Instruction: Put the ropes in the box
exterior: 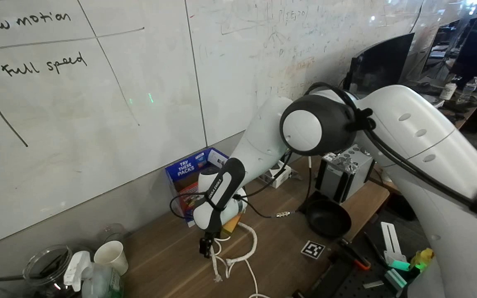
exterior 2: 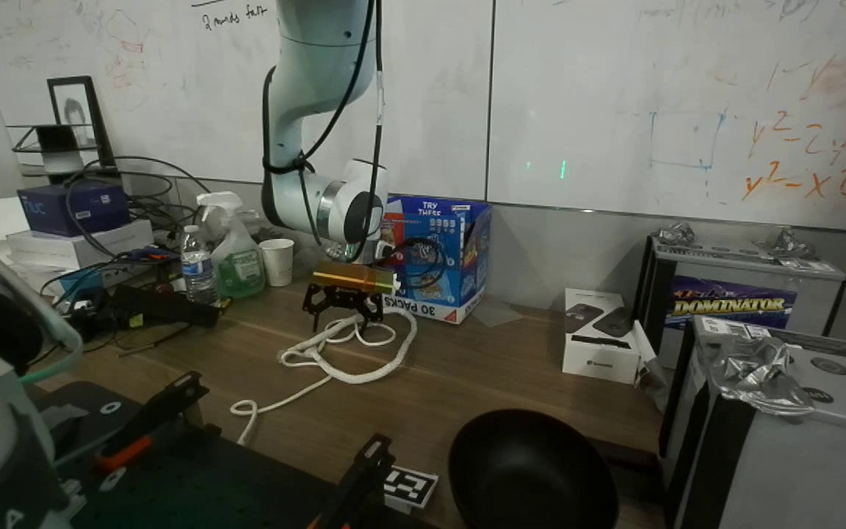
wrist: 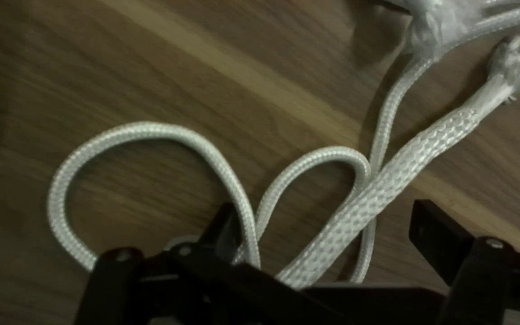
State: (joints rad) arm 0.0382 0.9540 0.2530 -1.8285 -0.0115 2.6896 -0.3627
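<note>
The ropes lie loosely looped on the wooden table: a thick white cord (exterior 2: 355,378) and thinner cord, with a strand trailing toward the front. In the wrist view a thick braided length (wrist: 368,198) and thin loops (wrist: 151,128) run between and under the fingers. My gripper (exterior 2: 345,316) is low over the ropes, its jaws wide apart around the strands and gripping none of them; in the wrist view the gripper (wrist: 327,230) spans the thick length. Just behind it, against the whiteboard wall, stands the blue box (exterior 2: 430,283), whose open top (exterior: 184,167) is partly covered by the arm.
A black pan (exterior 2: 533,470) sits near the front, beside a printed marker (exterior 2: 410,485). Grey-and-white devices (exterior 2: 761,441) and a small white box (exterior 2: 599,356) are on one side. A spray bottle (exterior 2: 239,268) and paper cup (exterior 2: 277,262) stand on the opposite side.
</note>
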